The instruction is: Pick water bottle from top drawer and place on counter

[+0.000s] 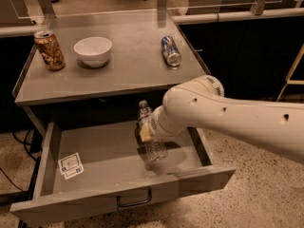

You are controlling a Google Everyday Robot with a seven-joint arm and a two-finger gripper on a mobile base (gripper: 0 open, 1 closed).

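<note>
The end effector (147, 133) reaches into the open drawer (99, 148) and is closed around the middle of the water bottle (154, 151), which lies tilted just right of the drawer's centre. A white card (70, 165) lies in the drawer's front left corner. The bench (128, 72) sits above the drawer.

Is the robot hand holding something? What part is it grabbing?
Yes. The gripper, down in the top drawer, holds the water bottle around its middle, below the white cap.
</note>
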